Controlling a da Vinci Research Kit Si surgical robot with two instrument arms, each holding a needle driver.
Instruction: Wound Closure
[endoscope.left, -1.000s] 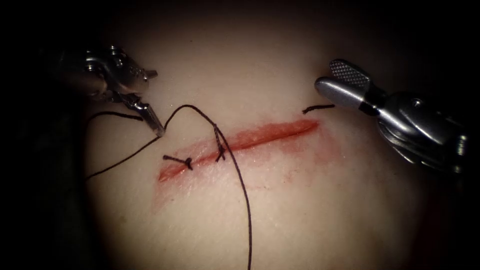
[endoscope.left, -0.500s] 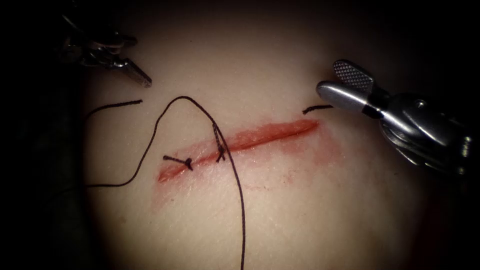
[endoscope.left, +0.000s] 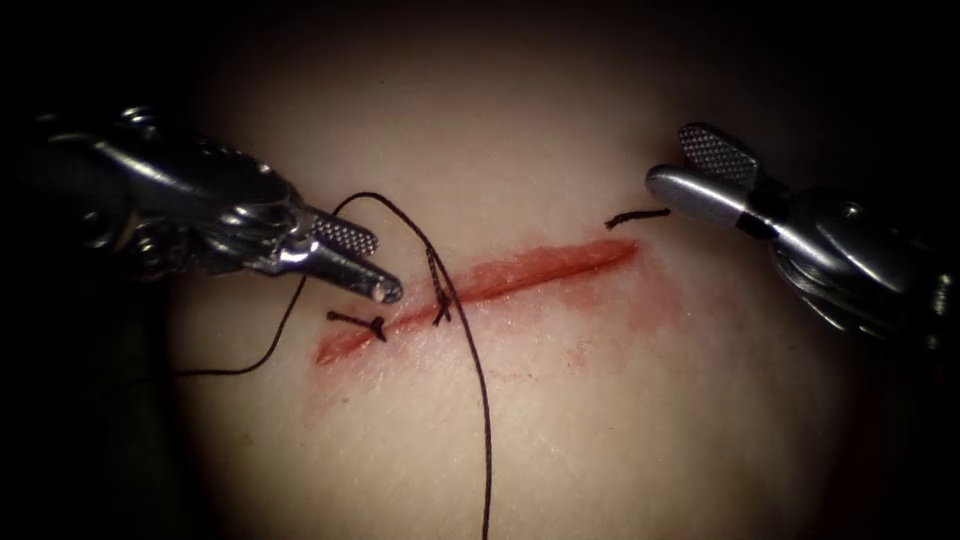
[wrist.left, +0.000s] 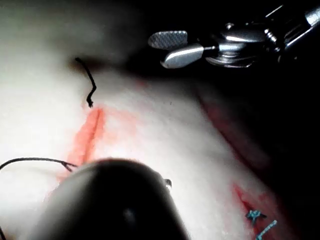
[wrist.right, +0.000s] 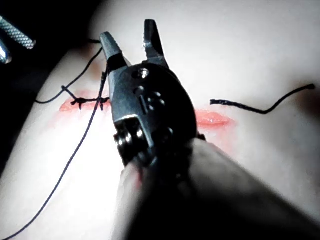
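Tissue (endoscope.left: 560, 420) carried cut (endoscope.left: 500, 283) with two knots. Right tool (endoscope.left: 705, 175) hovered beyond cut's right end, jaws apart, empty. Left tool (endoscope.left: 360, 262) sat left of cut, jaws parted, empty, beside thread (endoscope.left: 480, 400). Needle unseen.

Darkness around one central light pool.

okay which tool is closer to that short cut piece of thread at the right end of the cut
Right. The right tool, jaws open, sits just right of the cut thread end; the left tool is far across the cut.
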